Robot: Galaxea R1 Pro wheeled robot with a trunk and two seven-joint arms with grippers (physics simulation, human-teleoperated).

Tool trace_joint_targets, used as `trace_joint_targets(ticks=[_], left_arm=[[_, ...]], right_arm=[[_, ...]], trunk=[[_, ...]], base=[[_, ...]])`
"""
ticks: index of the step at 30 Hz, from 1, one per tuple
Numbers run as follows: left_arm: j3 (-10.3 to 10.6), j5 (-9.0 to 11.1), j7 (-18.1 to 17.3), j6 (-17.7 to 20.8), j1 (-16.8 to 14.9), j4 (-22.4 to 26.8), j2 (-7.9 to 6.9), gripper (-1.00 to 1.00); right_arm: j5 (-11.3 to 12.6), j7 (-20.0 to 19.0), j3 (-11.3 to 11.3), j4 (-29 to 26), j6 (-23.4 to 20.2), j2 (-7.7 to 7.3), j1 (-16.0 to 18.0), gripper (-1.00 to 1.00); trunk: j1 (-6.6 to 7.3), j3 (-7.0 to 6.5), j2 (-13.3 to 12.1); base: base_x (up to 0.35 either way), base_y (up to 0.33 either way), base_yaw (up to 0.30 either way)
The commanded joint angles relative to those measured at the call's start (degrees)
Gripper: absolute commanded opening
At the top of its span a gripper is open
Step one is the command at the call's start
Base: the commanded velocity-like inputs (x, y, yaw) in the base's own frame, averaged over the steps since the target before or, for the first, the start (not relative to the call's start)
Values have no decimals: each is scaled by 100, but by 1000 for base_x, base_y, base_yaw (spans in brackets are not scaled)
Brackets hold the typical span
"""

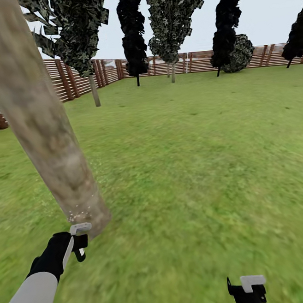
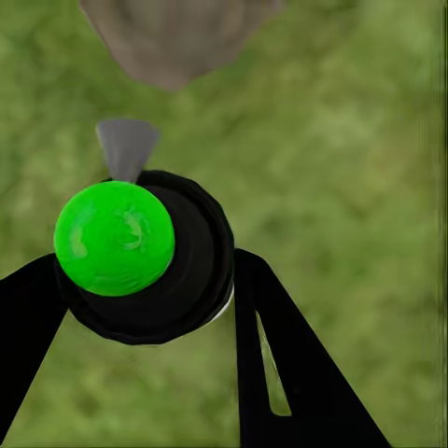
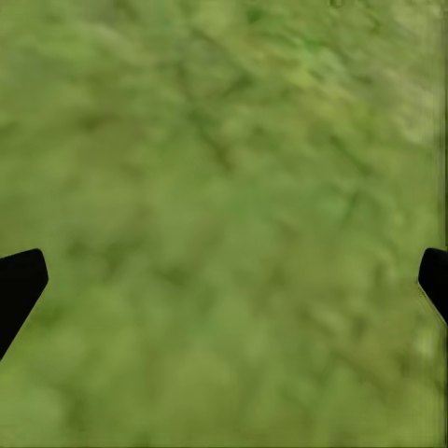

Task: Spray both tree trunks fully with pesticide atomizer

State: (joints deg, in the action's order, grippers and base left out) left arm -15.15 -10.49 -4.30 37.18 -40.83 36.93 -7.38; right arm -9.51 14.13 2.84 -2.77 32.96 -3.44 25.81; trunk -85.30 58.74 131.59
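Observation:
My left gripper (image 1: pixel 80 241) is shut on the pesticide atomizer (image 2: pixel 163 280), a round black bottle with a green spot on top. Its grey nozzle (image 2: pixel 126 149) points at the foot of the tree trunk (image 1: pixel 43 134), a thick mottled grey-tan cylinder close at the left, whose base (image 2: pixel 173 37) also appears in the left wrist view. Tiny white specks of pesticide (image 1: pixel 76 215) dot the bark just above the gripper. Another tree (image 1: pixel 94 90) with a pale trunk stands further back by the left fence. My right gripper (image 1: pixel 248 288) hangs open over bare grass (image 3: pixel 224 187).
The grass lawn (image 1: pixel 193 156) stretches ahead to a reddish-brown slat fence (image 1: pixel 194 64). Dark conifers (image 1: pixel 133 37) and a round bush (image 1: pixel 239 55) line the far side, and another pale-stemmed leafy tree (image 1: pixel 172 73) stands there.

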Motion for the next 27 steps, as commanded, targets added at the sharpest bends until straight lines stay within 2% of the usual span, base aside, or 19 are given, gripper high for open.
trace_joint_targets(ticks=[1, 5, 8, 14, 15, 17, 21, 25, 27], left_arm=[[-26, -59, -45, 26, -3, 14, 3, -100], [-24, -59, -45, 26, -3, 16, 8, -100], [-24, -59, -52, 26, -3, 27, 3, -100], [2, -52, -67, 87, -111, 55, 20, -100], [16, -57, -71, 248, -334, 54, 18, -100], [20, -59, -71, 456, -549, 59, 24, -100], [25, -101, -64, 565, -1088, 52, 62, -100], [41, -134, -63, 769, -1226, 88, 19, -100], [46, -137, -63, 927, -1185, 375, 29, -100]], right_arm=[[-60, 28, 28, 5, 9, 1, 3, 100], [-60, 28, 26, 5, 9, 10, 3, 100], [-61, 36, 26, 5, 9, 10, 3, 100], [-60, 37, 31, 5, 9, 10, 3, 100], [-60, 37, 32, 5, 9, 10, 3, 100], [-60, 37, 32, 5, 9, 10, 3, 100], [-60, 37, 31, 5, 9, 10, 3, 100], [-60, 37, 32, 5, 9, 3, 3, 100], [-60, 37, 32, 4, 9, -2, 3, 100]], trunk=[[-1, 5, 2], [-1, 5, 2], [-1, 5, 2], [-1, 5, 2], [-1, 5, 2], [-1, 5, 2], [-1, 5, 2], [-1, 5, 2], [-1, 5, 2]], base=[[169, -230, 155], [69, -258, 248], [-152, -230, 275], [-35, -25, 276], [-1, 0, 276], [0, 0, 276], [0, 0, 267], [0, 0, 62], [3, -3, 2]])
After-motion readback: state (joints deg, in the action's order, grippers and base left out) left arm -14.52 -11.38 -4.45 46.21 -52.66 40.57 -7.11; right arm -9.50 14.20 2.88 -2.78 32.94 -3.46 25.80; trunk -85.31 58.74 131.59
